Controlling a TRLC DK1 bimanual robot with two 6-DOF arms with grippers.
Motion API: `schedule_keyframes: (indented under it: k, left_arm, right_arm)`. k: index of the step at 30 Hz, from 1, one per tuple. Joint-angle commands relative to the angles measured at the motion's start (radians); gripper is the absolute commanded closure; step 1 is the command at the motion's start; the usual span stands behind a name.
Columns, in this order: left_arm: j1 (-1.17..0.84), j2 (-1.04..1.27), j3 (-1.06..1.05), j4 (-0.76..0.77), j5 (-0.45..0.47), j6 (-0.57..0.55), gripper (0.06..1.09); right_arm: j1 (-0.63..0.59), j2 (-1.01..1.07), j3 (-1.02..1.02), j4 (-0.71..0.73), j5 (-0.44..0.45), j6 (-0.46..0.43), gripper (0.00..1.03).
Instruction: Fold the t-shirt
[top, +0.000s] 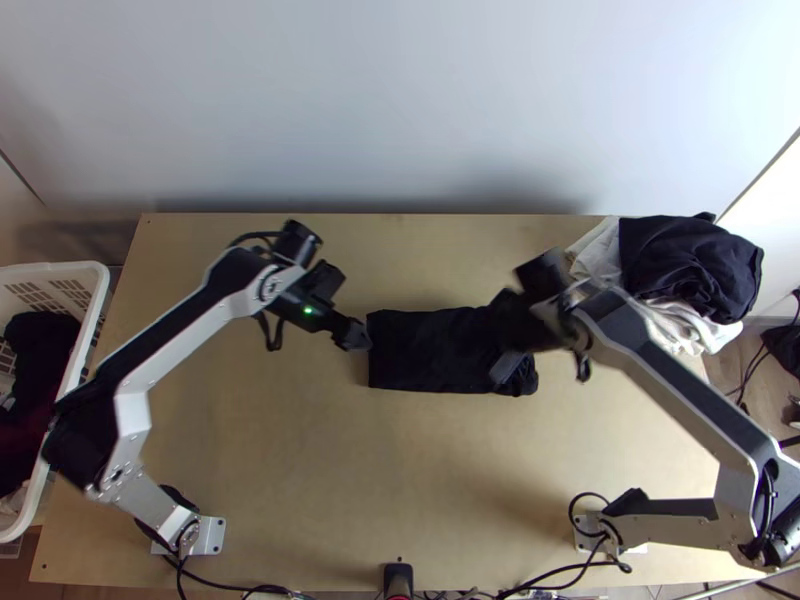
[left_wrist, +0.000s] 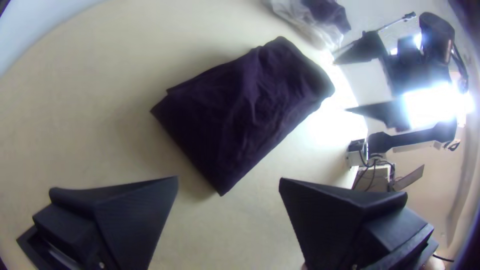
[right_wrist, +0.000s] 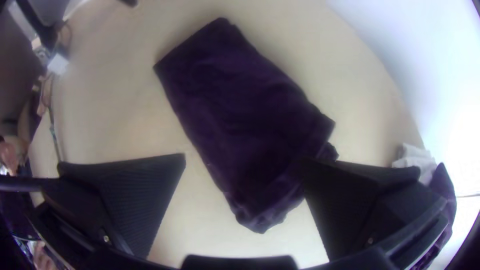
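T-shirt lies folded, right pincer partly hiding one end.

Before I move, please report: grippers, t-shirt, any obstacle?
Left gripper, right gripper: open. Dark t-shirt folded rectangular, one end rumpled. Perhaps in the way: right gripper, above rumpled end.

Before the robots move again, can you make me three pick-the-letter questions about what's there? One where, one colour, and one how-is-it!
1. In the top view, where is the basket?
A) Middle of the table
B) At the table's left side
C) At its right side

2. What colour is the t-shirt?
A) Very dark
B) Yellow
C) Bright green

3. How is the left gripper?
A) Shut on the t-shirt
B) Shut on the basket
C) Open

Answers:
1 B: its rim runs along that side.
2 A: it looks nearly black from above.
3 C: its fingers stand wide apart.
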Motion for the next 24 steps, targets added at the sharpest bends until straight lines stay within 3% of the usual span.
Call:
schedule_keyframes:
  k: [1, 4, 7, 24]
  left_arm:
    - [0.088, -0.170, -0.062, -0.044, 0.001, -0.004, 0.11]
    - [0.130, -0.247, -0.111, -0.050, 0.001, -0.010, 0.11]
    - [0.167, -0.321, -0.164, -0.068, 0.001, -0.008, 0.11]
    - [0.272, -0.432, -0.265, -0.113, -0.001, 0.004, 0.11]
  right_arm:
    - [0.254, -0.016, -0.097, 0.059, 0.102, -0.068, 0.03]
    - [0.310, -0.013, -0.176, 0.169, 0.178, -0.150, 0.03]
    - [0.320, -0.008, -0.236, 0.304, 0.196, -0.205, 0.03]
    - [0.312, 0.140, -0.376, 0.606, 0.225, -0.245, 0.03]
